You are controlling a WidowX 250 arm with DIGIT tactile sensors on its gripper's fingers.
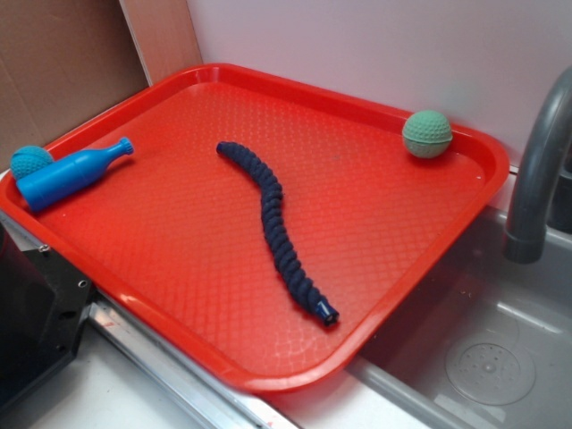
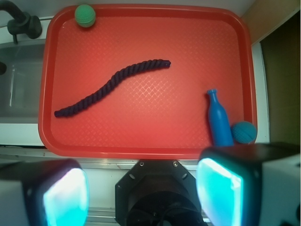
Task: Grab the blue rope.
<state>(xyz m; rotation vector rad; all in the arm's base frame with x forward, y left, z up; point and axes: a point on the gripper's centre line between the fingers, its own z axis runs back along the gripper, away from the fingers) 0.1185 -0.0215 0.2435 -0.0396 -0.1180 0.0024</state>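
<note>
Red tray (image 2: 141, 139): blue rope (image 2: 110, 87) lying wavy, 8-to-2 o'clock in wrist view; fingers (image 2: 141, 193) apart, seen only there; shiny cap (image 1: 327, 315) clear only in exterior.

The tray (image 1: 179, 268) sits partly over the sink (image 1: 500, 357), with the faucet (image 1: 536, 170) rising just off its right edge. The rope (image 1: 273, 223) lies in a wavy line across the tray's middle, touching nothing else. A ball (image 1: 426, 134) rests in the tray's far right corner, well apart from the rope. At the left edge the bottle (image 1: 71, 174) lies on its side, neck toward the rope, with a second ball (image 1: 29, 161) touching its base. The tool (image 2: 141, 188) hangs above the tray's near edge, jaws spread wide, holding nothing.
</note>
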